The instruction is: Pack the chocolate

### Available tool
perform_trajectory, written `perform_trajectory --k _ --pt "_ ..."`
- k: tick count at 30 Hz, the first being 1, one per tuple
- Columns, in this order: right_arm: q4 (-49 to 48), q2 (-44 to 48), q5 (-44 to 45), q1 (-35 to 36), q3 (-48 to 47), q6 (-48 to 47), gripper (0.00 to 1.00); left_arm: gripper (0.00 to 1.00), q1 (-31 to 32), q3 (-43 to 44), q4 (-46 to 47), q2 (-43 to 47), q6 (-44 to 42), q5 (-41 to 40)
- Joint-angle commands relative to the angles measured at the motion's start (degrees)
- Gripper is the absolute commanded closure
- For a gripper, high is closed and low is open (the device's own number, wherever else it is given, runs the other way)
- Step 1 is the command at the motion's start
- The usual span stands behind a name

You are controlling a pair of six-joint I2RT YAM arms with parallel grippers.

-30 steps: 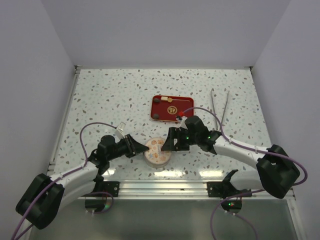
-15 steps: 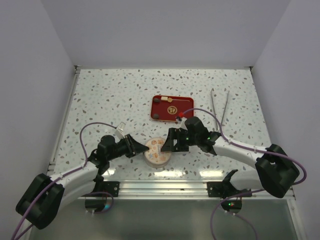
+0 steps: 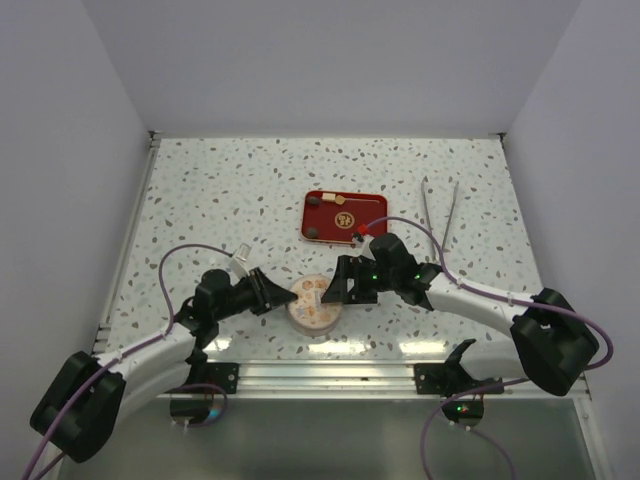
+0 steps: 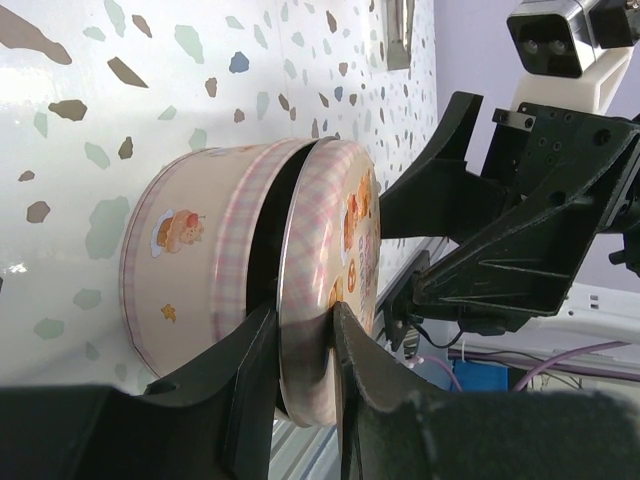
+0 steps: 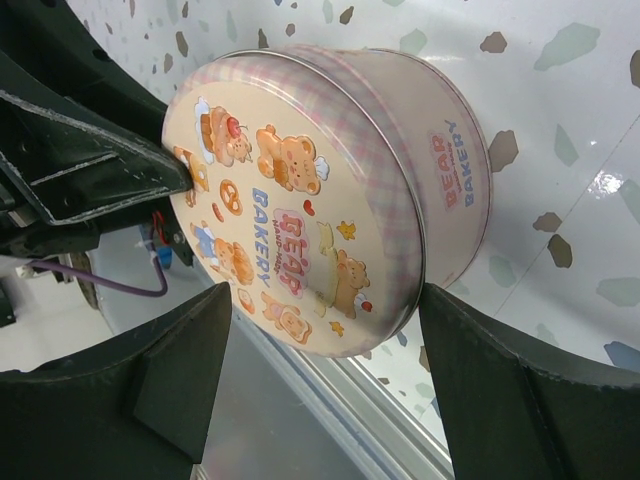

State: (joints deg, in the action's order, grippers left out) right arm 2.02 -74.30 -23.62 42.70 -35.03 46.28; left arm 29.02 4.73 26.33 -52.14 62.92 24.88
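Two arms share one look: white tubular links joined by bulky black joint housings. A thin purple cable (image 3: 180, 262) loops along the left arm (image 3: 150, 345), and another runs beside the right arm (image 3: 480, 298). Small green lights glow on the right wrist and on a base unit. The left gripper (image 4: 300, 385) and right gripper (image 5: 320, 370) are matte black plastic, with wedge-shaped fingers showing ribbed triangular cut-outs.

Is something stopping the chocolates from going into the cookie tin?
Yes. The lid is tilted over the tin's opening, pinched at its rim by the left end effector. The chocolates sit in the red tray, apart from the tin.
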Motion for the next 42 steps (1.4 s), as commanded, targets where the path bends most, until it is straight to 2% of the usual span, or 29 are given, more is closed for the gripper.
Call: perform_trajectory --k 1,17,21,27,42 --pt "-2.73 1.09 -3.28 0.37 -2.85 1.35 0.22 0.81 -0.19 1.95 -5.32 0.63 -3.41 -4.05" --pt "-2.20 2.23 -2.93 0.37 -4.35 1.35 0.22 0.72 -0.19 4.67 -10.14 2.30 -6.04 -5.55" --pt "-1.05 2.23 -3.01 0.37 -4.61 1.18 0.22 0.61 -0.19 5.64 -12.79 3.36 -7.37 -6.60" --pt "-1.23 2.14 -3.01 0.37 -4.61 1.27 0.22 0.51 -0.27 5.73 -13.93 3.45 -8.51 -7.48" --pt "-2.99 0.30 -2.75 0.37 -4.79 1.36 0.22 0.48 -0.19 7.13 -16.13 2.31 -10.53 -9.15"
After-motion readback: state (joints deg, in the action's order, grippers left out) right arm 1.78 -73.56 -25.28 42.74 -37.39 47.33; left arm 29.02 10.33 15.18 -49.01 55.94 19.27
